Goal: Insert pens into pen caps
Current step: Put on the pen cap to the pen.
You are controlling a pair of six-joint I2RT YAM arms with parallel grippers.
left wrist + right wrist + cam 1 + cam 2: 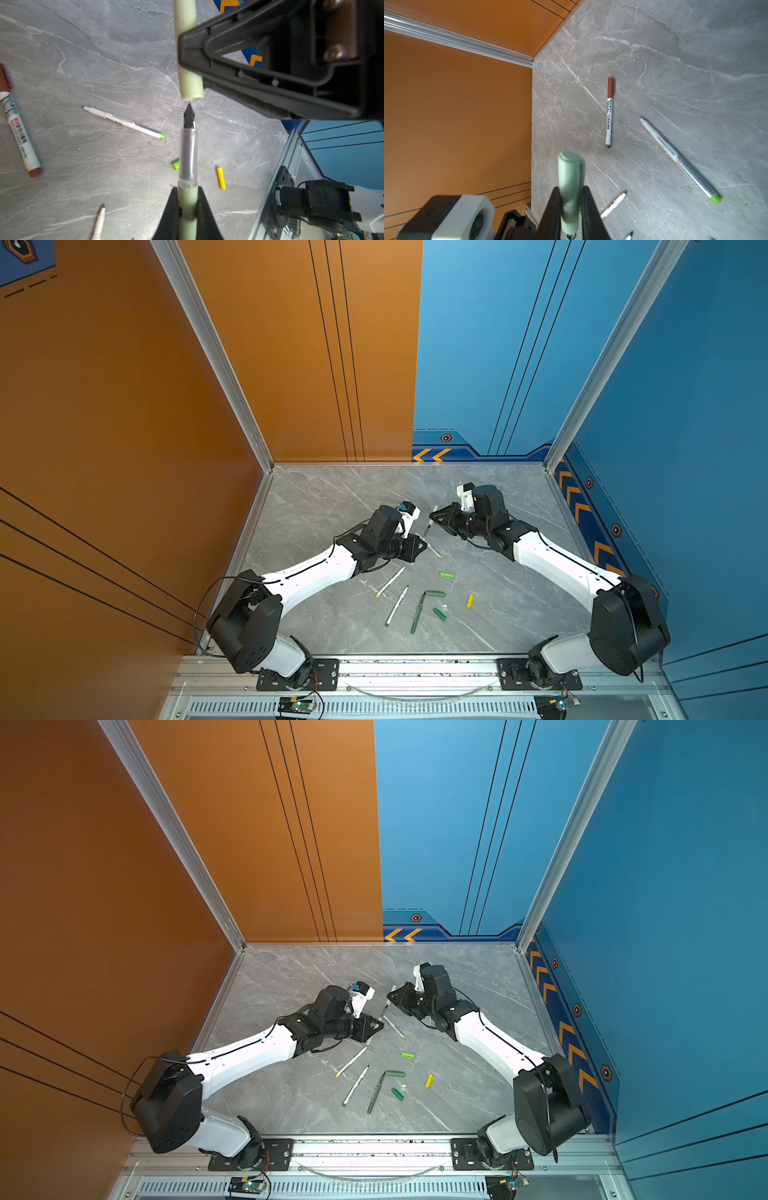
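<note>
My left gripper (pixel 188 193) (pixel 422 545) is shut on the sage-green pen (pixel 188 158). Its black nib (pixel 189 114) points at the open mouth of the pale green pen cap (pixel 188 62) (pixel 569 178), with the tip right at the rim. My right gripper (pixel 570 193) (pixel 434 516) is shut on that cap. Both grippers meet tip to tip above the middle of the table in both top views. A white pen with a light green end (pixel 124 122) (pixel 679 160) lies below them. A brown-capped pen (pixel 609 116) lies on the table too.
Nearer the front lie a bright green cap (pixel 446 575), a yellow cap (pixel 470 600), two dark green caps (pixel 439 614) (pixel 435 594), a dark green pen (pixel 417 614) and two white pens (pixel 390 581) (pixel 397 605). Orange and blue walls enclose the grey marble table (pixel 332 497).
</note>
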